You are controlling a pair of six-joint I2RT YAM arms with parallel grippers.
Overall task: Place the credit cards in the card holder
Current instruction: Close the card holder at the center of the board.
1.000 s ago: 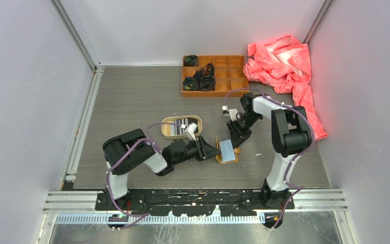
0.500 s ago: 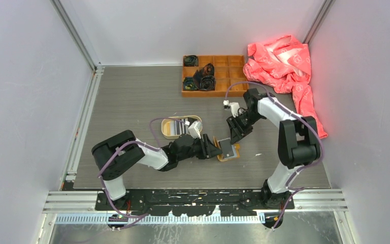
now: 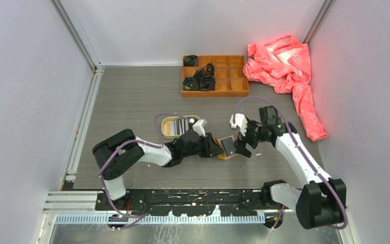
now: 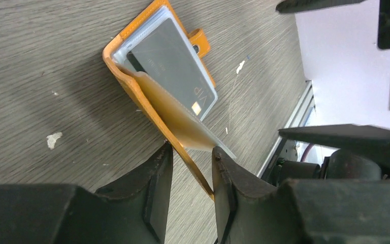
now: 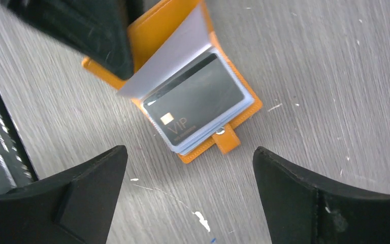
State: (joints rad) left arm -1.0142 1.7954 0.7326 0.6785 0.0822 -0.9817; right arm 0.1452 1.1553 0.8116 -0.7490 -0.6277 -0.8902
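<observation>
The mustard-orange card holder [image 3: 228, 154] lies open on the table, right of centre. My left gripper [image 3: 215, 148] is partly open around its raised cover [image 4: 175, 114], which stands on edge between the fingers. A dark grey credit card [image 5: 198, 101] marked VIP sits in the top clear sleeve [image 4: 172, 63]. My right gripper [image 3: 242, 144] hovers just right of the holder, wide open with nothing between its fingers [image 5: 190, 157]. More striped credit cards [image 3: 183, 125] lie in the oval tan tray [image 3: 166, 133] behind my left gripper.
An orange compartment box [image 3: 232, 74] with dark rolled items stands at the back. A pink cloth [image 3: 284, 63] is heaped at the back right. My left finger [image 5: 81, 25] crosses the top left of the right wrist view.
My right gripper has opened wide and drawn back to the right of the holder. The grey card now lies in the sleeve. My left gripper has stayed around the cover.
</observation>
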